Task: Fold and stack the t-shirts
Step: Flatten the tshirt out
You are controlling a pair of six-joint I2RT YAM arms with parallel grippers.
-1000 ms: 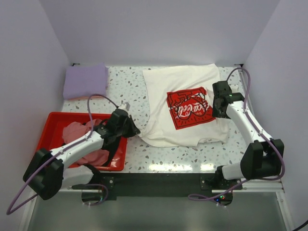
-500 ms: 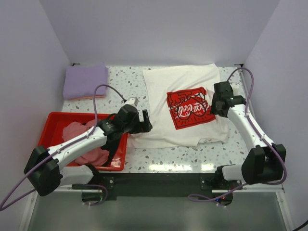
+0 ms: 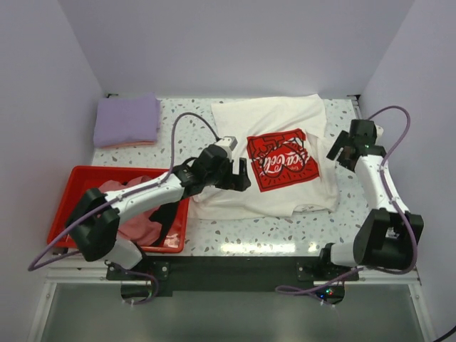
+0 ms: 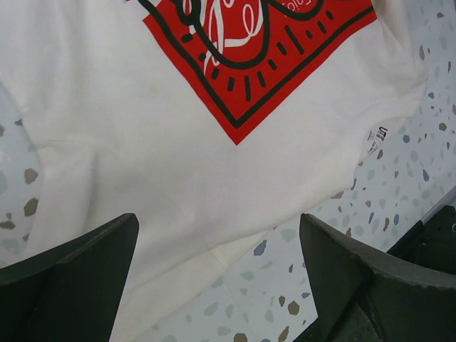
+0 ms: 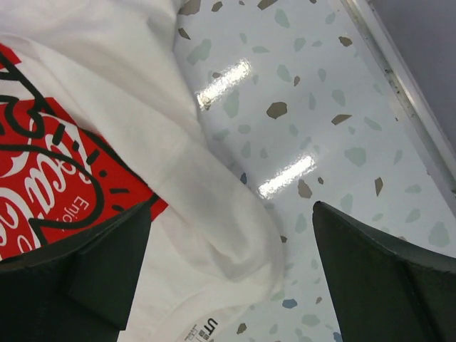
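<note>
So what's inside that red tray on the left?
A crumpled pink t-shirt lies in the red tray, with black cloth at its right edge. The left arm crosses over, hiding part of both.

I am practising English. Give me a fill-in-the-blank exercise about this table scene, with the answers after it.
The folded lavender t-shirt lies at the far ____ corner of the table.
The pink t-shirt lies in the red ____.
The cream-white t-shirt bears a ____ print.
The fingers of the left gripper and the right gripper stand ____, holding nothing.
Missing words: left, tray, red, open.
</note>
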